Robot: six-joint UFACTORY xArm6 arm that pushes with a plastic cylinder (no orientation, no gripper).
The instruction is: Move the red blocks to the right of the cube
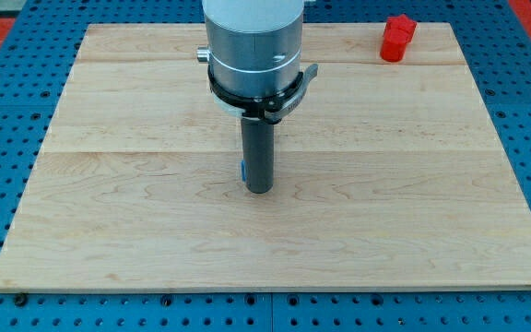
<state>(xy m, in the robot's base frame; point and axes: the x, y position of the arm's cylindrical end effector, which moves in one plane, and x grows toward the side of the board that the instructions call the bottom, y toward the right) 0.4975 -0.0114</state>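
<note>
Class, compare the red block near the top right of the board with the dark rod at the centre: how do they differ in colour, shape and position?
The red block is bright red; the rod is dark grey.
The red block is short and chunky; the rod is a tall upright cylinder hanging from the arm.
The red block sits at the view's top right; my tip rests near the centre of the wooden board, far from the block.
A sliver of blue shows at the rod's left edge.
Both meet the board.

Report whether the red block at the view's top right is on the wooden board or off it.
On. The red block sits wholly on the wooden board, just inside its top edge, far from my tip.
</note>
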